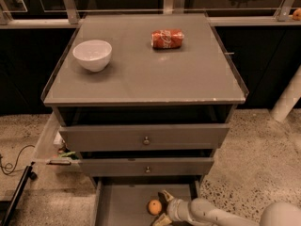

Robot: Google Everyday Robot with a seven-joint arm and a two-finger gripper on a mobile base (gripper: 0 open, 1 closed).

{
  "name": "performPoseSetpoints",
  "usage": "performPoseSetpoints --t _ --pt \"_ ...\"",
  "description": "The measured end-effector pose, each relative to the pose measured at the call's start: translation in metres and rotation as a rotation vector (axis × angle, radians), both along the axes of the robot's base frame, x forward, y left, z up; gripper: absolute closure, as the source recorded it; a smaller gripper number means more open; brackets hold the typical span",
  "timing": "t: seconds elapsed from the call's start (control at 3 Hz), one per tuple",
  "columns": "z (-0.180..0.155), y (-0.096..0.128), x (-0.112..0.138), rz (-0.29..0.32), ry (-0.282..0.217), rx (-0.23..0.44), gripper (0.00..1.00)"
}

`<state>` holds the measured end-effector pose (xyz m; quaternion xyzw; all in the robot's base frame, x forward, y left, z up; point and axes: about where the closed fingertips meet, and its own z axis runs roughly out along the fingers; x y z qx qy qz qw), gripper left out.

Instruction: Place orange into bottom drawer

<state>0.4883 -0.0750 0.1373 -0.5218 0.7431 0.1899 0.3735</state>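
Observation:
The orange [154,206] lies on the floor of the open bottom drawer [123,202], the lowest of the grey cabinet's three drawers. My gripper [163,207] reaches in from the lower right on a white arm [211,214]. Its fingers stand open just to the right of the orange, one finger above it and one below, close to the fruit. The orange rests on the drawer floor.
A white bowl [92,54] and a red soda can [167,38] on its side sit on the cabinet top. The two upper drawers with round knobs [146,140] stick out slightly. A tray with clutter [55,149] hangs at the cabinet's left. A cable [9,166] lies on the floor.

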Motion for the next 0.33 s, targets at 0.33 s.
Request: performPoseSetpoints --t 0.33 --pt "0.0000 0.0000 0.0000 0.000 0.000 0.000 0.00"
